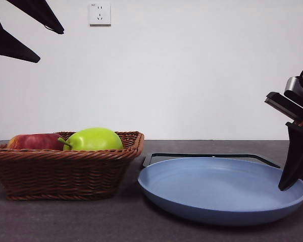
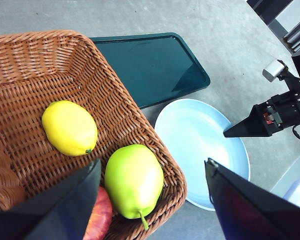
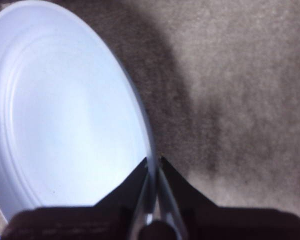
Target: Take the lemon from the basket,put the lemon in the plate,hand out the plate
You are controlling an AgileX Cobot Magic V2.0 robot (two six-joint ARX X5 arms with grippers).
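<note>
The yellow lemon [image 2: 69, 127] lies in the brown wicker basket [image 2: 115, 95], beside a green pear [image 2: 134, 180] and a red apple [image 2: 97, 215]. In the front view the basket [image 1: 60, 171] wall hides the lemon. My left gripper [image 2: 150, 200] hovers open above the basket's near corner, holding nothing; the front view shows it high at the top left [image 1: 50, 45]. The light blue plate [image 1: 217, 194] sits right of the basket. My right gripper [image 3: 154, 167] is shut on the plate [image 3: 65, 115] rim, at the plate's right edge [image 1: 285, 185].
A flat black tray [image 2: 150, 65] lies on the grey table behind the plate [image 2: 200, 145] and shows as a thin dark edge [image 1: 212, 155] in the front view. A white wall with a socket [image 1: 100, 14] stands behind.
</note>
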